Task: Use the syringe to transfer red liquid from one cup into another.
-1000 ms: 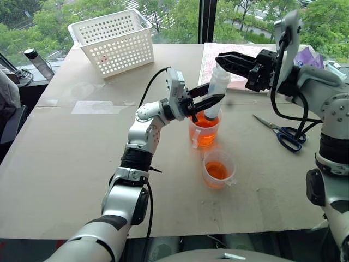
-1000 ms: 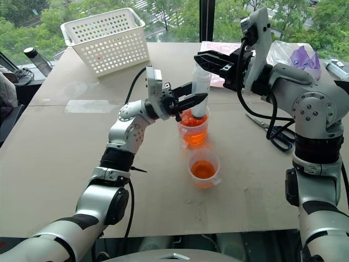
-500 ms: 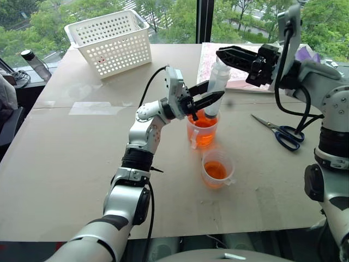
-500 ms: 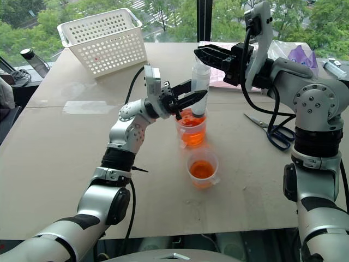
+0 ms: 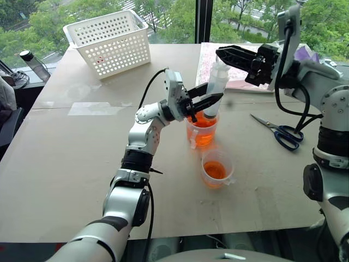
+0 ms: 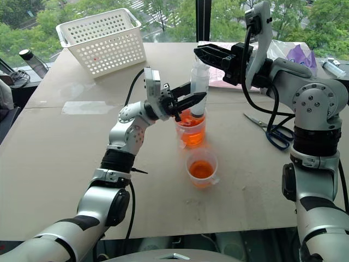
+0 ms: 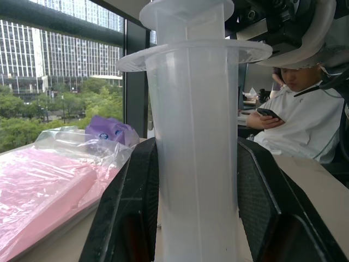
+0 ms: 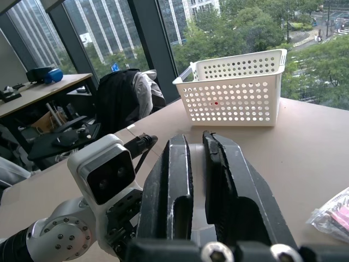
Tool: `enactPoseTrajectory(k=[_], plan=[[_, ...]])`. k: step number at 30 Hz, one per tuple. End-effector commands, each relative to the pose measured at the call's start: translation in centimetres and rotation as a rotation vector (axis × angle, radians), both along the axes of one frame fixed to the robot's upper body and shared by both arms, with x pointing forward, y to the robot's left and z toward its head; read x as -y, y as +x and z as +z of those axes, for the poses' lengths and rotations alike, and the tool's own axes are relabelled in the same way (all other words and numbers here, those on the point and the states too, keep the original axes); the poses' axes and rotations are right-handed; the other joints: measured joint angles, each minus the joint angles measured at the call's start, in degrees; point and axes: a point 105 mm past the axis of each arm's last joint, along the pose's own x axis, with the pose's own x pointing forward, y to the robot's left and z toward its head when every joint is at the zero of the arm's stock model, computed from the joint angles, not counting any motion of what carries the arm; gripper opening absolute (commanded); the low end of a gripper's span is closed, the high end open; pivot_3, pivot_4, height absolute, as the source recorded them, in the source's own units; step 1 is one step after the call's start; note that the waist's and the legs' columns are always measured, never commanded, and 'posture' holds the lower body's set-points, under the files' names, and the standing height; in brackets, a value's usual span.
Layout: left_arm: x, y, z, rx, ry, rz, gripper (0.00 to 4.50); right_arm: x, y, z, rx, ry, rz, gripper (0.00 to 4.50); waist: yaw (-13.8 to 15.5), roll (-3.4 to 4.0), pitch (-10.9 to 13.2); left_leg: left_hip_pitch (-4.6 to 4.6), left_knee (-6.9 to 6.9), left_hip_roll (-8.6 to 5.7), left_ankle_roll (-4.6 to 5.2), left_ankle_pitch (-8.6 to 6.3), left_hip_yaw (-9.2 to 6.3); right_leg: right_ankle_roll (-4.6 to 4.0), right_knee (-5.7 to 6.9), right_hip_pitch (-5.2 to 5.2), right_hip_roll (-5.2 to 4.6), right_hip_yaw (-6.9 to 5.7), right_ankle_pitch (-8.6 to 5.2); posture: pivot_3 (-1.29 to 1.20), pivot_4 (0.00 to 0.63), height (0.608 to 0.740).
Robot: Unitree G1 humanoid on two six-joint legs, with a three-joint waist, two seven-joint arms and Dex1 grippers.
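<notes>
The syringe stands upright with its nozzle down in the taller cup, which holds red liquid. My left gripper is shut on the syringe's barrel from the side, one finger on each flank. My right gripper is shut and sits over the plunger's top; whether it pinches the plunger I cannot tell. The smaller cup stands just in front of the taller one, also with red liquid in it.
A white perforated basket stands at the back left. Scissors lie to the right of the cups. A pink packet in clear plastic lies at the back. A bottle stands off the table's left. A seated person is behind.
</notes>
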Motion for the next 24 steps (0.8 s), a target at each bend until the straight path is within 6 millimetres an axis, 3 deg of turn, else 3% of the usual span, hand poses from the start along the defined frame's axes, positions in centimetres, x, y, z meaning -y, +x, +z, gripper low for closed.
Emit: enactPoseTrajectory(k=[1,16,19,23,24], plan=[[0.5,-1.0,-1.1,0.01,0.055,-0.063,1.4,1.4,-0.9,4.0,0.138,0.091,-0.035,0.08,0.0,0.0,0.0,0.0,0.0,0.0,0.0,0.0,0.0,0.0,0.0,0.0,0.0,0.0,0.0,0.0,0.15,0.74],[0.1,-0.6,-1.2,0.01,0.046,-0.041,1.4,1.1,-0.9,3.6,0.124,0.07,-0.022,0.08,0.0,0.01,0.0,0.0,0.0,0.0,0.0,0.0,0.0,0.0,0.0,0.0,0.0,0.0,0.0,0.0,0.15,0.74],[0.0,-0.5,-0.9,0.016,0.037,-0.04,1.4,1.2,-1.2,3.3,0.12,0.052,0.0,1.19,0.1,0.02,0.0,0.0,0.0,0.0,0.0,0.0,0.0,0.0,0.0,0.0,0.0,0.0,0.0,0.0,0.15,0.74],[-0.1,-0.6,-0.1,0.032,0.014,-0.044,1.4,1.4,-1.3,3.3,0.119,0.057,-0.003,3.13,0.1,0.01,0.0,0.0,0.03,0.0,0.0,0.0,0.0,0.0,0.0,0.02,0.0,-0.01,0.0,0.0,0.15,0.74],[-0.2,-0.6,0.4,0.034,0.0,-0.046,1.4,1.5,-1.5,3.3,0.116,0.067,0.011,3.13,0.1,0.02,0.0,0.0,0.03,0.0,0.0,0.0,0.0,0.0,0.0,0.02,0.0,-0.01,0.0,0.0,0.15,0.74]])
